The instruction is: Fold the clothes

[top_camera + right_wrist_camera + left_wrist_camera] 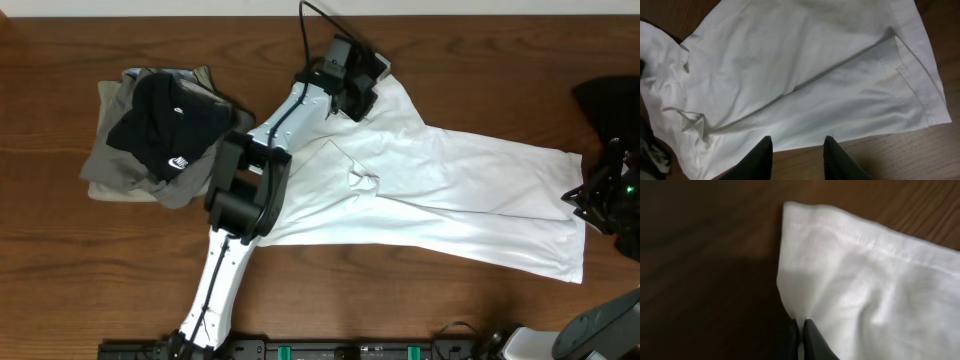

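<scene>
The clothes include a large white garment (440,190) spread across the table's middle, with a small crumple (365,182) near its centre. My left gripper (355,100) is at the garment's far upper corner. In the left wrist view it (801,327) is shut on the white fabric (865,280), a thin fold pinched between the fingers (816,341) just below the stitched hem (865,237). My right gripper (578,196) hovers by the garment's right end. The right wrist view shows it (797,142) open over bare wood, just off the cloth's edge (805,90), with nothing between its fingers.
A pile of more clothes, black (165,125) on grey and khaki (115,165), lies at the left. A dark object (610,100) sits at the far right edge. The left arm (245,190) crosses the garment's left part. Bare wooden table (400,310) runs along the front.
</scene>
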Controlling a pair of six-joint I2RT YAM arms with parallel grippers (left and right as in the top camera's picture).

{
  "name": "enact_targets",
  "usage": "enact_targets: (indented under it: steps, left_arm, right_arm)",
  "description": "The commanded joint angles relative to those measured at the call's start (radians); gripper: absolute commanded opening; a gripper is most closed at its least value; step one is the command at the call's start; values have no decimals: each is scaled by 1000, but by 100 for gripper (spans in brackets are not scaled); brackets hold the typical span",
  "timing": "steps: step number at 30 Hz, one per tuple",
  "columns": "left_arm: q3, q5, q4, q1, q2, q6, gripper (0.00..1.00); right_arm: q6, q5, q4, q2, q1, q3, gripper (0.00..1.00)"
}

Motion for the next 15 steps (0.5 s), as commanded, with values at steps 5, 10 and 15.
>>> enact_targets:
  steps: [5,10,15]
  left_arm:
    - [6,-62,-88,48,-190,11,6]
    - [6,-62,-248,53,-219,11,6]
    - [6,-62,-439,53,-262,10,6]
  right_arm:
    - [-15,6,1,-8,6,14,33]
    - [-15,5,8,-8,6,14,33]
    - [-15,5,33,-8,6,14,33]
